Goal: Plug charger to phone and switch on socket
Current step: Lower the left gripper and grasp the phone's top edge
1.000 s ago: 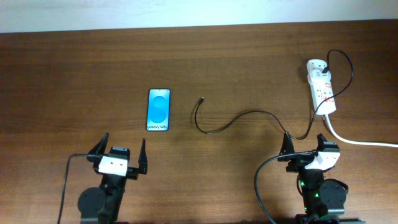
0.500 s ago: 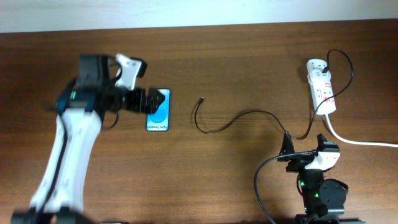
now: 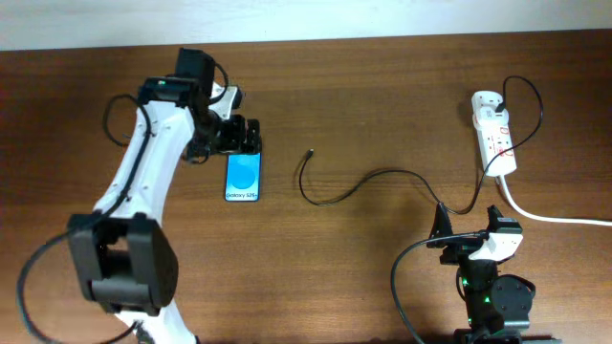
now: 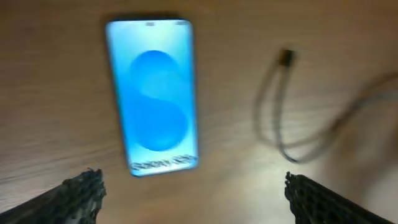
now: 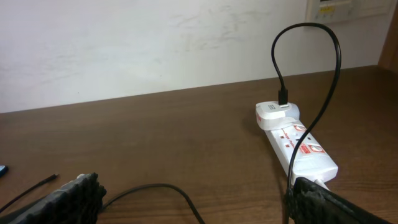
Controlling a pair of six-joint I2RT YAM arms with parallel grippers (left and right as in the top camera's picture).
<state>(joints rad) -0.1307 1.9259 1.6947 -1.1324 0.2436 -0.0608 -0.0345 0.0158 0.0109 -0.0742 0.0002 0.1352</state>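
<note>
The phone point(image 3: 244, 174) lies flat on the table with its blue screen up; it also shows in the left wrist view point(image 4: 152, 93). My left gripper point(image 3: 237, 137) is open and empty, hovering above the phone's far end, with both fingers point(image 4: 81, 196) wide apart. The charger point(image 3: 368, 179) is a thin black cable curving across the table, its plug tip point(image 3: 312, 152) point(image 4: 286, 57) lying free to the right of the phone. The socket point(image 3: 493, 134) lies at the far right with a black plug in it point(image 5: 298, 146). My right gripper point(image 3: 467, 222) is open and empty at the near edge.
A thick white cord point(image 3: 550, 217) runs from the socket off the right edge. A white wall point(image 5: 155, 43) stands behind the table. The charger cable point(image 5: 155, 186) passes just ahead of my right fingers point(image 5: 68, 199).
My left arm has swung from its rest at the near edge and out over the phone, now above the phone's far end. The right arm, phone and cable have not moved.
</note>
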